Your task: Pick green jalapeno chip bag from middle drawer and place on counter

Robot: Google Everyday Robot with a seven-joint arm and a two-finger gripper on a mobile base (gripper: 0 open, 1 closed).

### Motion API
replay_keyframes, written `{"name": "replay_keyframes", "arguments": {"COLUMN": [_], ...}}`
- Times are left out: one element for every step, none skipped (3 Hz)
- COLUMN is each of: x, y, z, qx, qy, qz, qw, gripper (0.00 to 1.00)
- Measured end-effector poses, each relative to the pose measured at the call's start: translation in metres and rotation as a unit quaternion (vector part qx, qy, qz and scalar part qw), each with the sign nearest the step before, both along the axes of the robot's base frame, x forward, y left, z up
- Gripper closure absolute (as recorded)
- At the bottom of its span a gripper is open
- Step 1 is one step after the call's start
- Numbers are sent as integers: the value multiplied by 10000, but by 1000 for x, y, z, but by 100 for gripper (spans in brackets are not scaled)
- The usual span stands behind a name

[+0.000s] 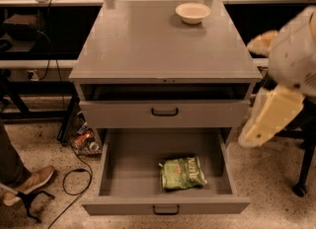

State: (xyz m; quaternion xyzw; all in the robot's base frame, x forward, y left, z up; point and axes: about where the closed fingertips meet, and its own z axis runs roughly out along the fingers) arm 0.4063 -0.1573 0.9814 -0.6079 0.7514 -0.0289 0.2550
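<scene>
One bag [182, 172], one bowl [192, 12] and one cabinet with a single counter [158, 45] on top are in view. Two drawers show, each with one dark loop handle. The upper drawer [207, 114] sits nearly shut, with a dark gap above its front panel. The drawer [131, 169] below it is pulled well out, so its flat grey floor is bare to the camera. The cream bowl stands upright near the back right of the counter. At the left edge there is one trouser leg with one tan shoe [30, 182] on the speckled floor, a black cable looping beside it. Some small litter lies by the cabinet's lower left corner.

One arm [291, 50] comes in from the right edge, a bulky white mass level with the counter's front edge. A cream segment hangs from it, slanting down and to the left. The gripper [250, 138] is at the lower end of that segment, off the cabinet's right side, level with the upper drawer's top. It is wide open; it holds nothing that can be seen.

The green bag lies flat on the drawer floor, right of centre and towards the front panel, its print facing up. It is below and to the left of the gripper, with the drawer's right wall between them, and the two are apart.
</scene>
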Motion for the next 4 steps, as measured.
{"name": "replay_keyframes", "arguments": {"x": [-13,-20,-20,-8], "y": [12,13,13,10], "z": [-79,-100,-100,-135], "qx": [377,394,394,380], "qy": [673,876,876,991], "qz": [-6,-15,-15,1], "qw": [9970,9954,9954,9944], "gripper": [0,0,0,0]}}
